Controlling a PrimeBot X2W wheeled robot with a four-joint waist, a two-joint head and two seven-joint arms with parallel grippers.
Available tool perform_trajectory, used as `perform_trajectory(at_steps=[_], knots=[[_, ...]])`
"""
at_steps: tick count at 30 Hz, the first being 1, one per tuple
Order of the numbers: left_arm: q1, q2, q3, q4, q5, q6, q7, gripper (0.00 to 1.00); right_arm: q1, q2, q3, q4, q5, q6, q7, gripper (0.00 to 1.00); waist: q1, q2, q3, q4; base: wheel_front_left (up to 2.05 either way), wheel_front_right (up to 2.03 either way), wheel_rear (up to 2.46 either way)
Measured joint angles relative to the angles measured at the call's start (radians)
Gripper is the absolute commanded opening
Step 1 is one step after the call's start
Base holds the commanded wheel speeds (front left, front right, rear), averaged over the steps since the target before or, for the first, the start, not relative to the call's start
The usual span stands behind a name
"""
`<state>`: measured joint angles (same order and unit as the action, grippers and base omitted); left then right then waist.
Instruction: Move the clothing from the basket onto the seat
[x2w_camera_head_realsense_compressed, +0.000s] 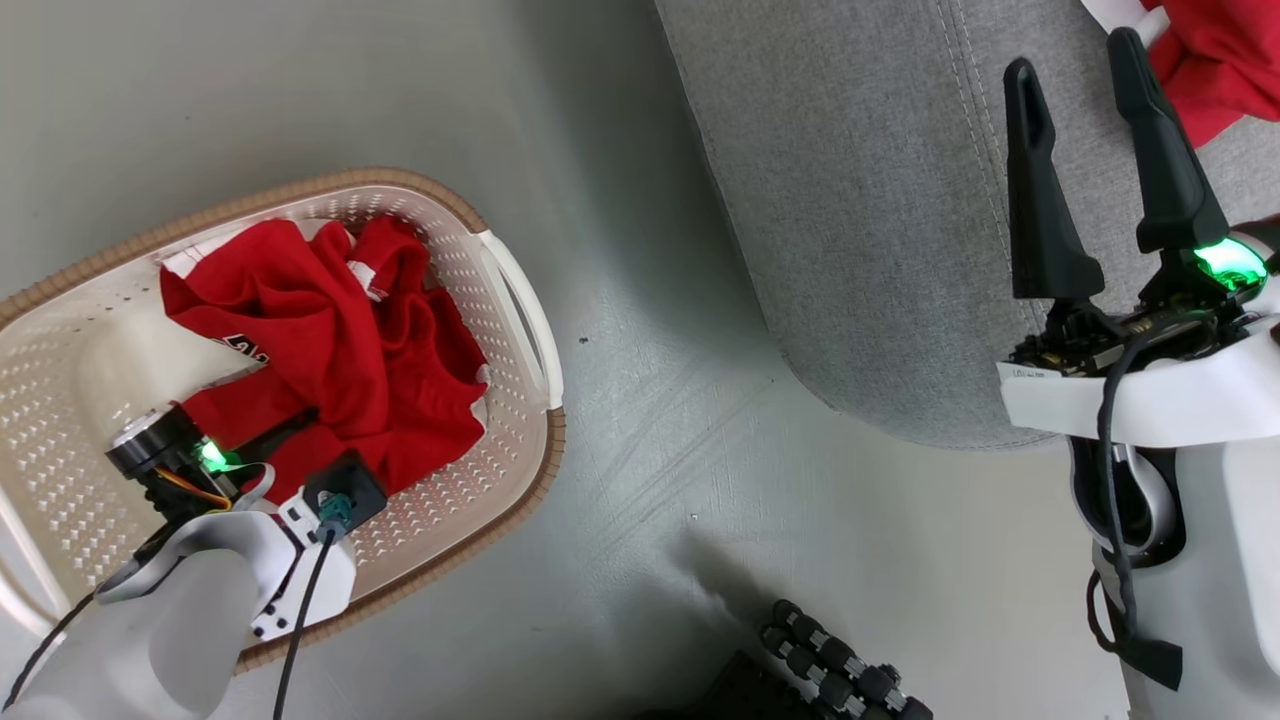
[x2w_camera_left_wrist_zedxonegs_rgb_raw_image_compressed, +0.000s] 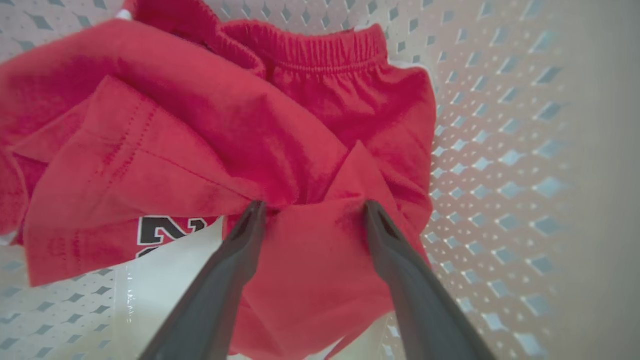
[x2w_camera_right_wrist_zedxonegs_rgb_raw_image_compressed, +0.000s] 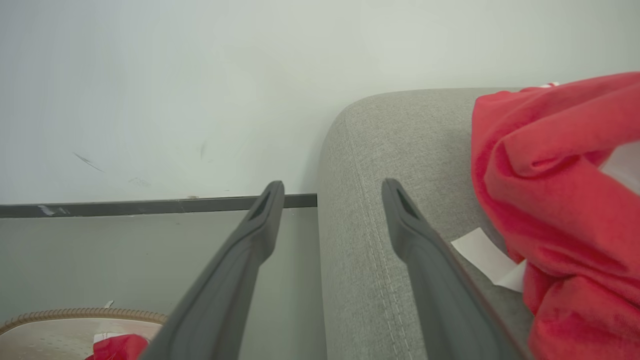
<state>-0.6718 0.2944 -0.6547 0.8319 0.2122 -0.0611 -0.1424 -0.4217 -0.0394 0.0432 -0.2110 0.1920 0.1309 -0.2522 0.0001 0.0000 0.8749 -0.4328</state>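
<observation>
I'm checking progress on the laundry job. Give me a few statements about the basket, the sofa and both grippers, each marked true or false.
1. The basket is empty. False: red clothing lies bunched in it.
2. A red garment lies on the sofa. True.
3. The right gripper holds a garment. False: its fingers are apart over the sofa with nothing between them.
4. The left gripper is open, its fingertips at a fold of the clothing in the basket. True.
5. The basket stands on the sofa. False: it stands on the floor beside it.
</observation>
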Motion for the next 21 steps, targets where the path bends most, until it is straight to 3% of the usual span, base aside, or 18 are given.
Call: perform_trajectory(at_steps=[2,4,5,8,21], knots=[[-0.004,0.005,-0.004,0.007,0.011,0.000,0.011,1.00,-0.008,0.000,0.002,0.000,0.004,0.000,0.000,1.00,0.0000,0.0000,0.007,-0.005,0.00,0.00,0.00],[-0.012,0.006,-0.005,0.017,0.017,0.000,0.024,0.73,-0.017,0.000,0.003,0.000,0.007,0.000,0.000,1.00,0.0000,0.0000,0.013,-0.009,0.00,0.00,0.00],[-0.017,0.005,-0.005,0.020,0.019,0.002,0.028,0.47,-0.019,0.000,0.003,0.000,0.011,0.000,0.000,1.00,0.0000,0.0000,0.016,-0.011,0.00,0.00,0.00],[-0.025,0.001,-0.005,0.027,0.019,0.007,0.031,0.00,-0.021,0.000,0.004,0.002,0.014,0.000,0.000,1.00,0.0000,0.0000,0.022,-0.016,0.00,0.00,0.00],[-0.041,-0.029,-0.008,-0.010,0.017,0.015,-0.019,0.00,-0.040,0.000,-0.025,0.022,0.015,0.000,0.000,1.00,0.0000,0.0000,-0.005,-0.002,0.00,0.00,0.00]])
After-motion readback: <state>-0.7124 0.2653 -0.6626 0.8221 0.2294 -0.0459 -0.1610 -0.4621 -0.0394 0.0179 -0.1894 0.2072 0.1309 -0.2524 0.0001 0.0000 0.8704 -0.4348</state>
